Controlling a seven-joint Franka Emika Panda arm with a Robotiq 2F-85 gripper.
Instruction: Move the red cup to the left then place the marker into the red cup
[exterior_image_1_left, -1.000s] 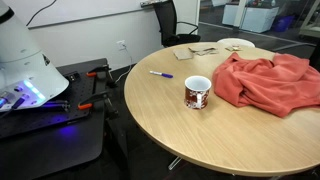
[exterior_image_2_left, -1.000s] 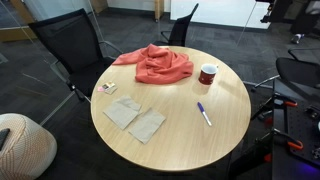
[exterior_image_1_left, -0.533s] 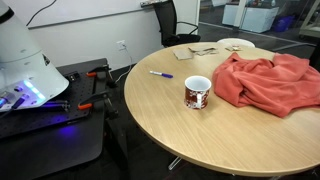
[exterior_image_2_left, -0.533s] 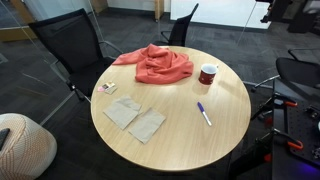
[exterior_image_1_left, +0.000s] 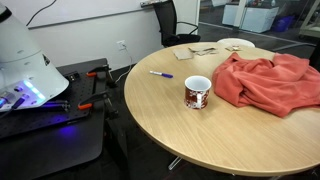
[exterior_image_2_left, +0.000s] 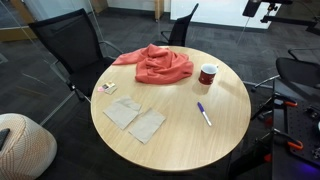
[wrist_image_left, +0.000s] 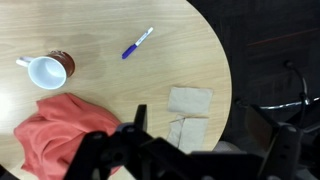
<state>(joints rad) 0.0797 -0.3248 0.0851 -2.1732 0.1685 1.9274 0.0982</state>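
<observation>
The red cup (exterior_image_1_left: 198, 92) has a white inside and stands upright on the round wooden table (exterior_image_1_left: 230, 145), beside a red cloth (exterior_image_1_left: 268, 80). It also shows in an exterior view (exterior_image_2_left: 208, 74) and in the wrist view (wrist_image_left: 48, 72). The purple marker (exterior_image_1_left: 161, 74) lies flat on the table, apart from the cup, and shows in an exterior view (exterior_image_2_left: 204, 113) and the wrist view (wrist_image_left: 138, 43). My gripper (wrist_image_left: 200, 140) is open and empty, high above the table, well to the side of the napkins. A dark part of it shows at the top edge of an exterior view (exterior_image_2_left: 260, 8).
The red cloth (exterior_image_2_left: 155, 63) lies crumpled next to the cup. Two paper napkins (exterior_image_2_left: 135, 117) and a small card (exterior_image_2_left: 106, 88) lie on the table. Black office chairs (exterior_image_2_left: 70, 50) stand around the table. A robot base with red clamps (exterior_image_1_left: 30, 70) stands beside it.
The dark arm part at the top right of an exterior view has shifted slightly to the left. Cup, marker and cloth have not moved.
</observation>
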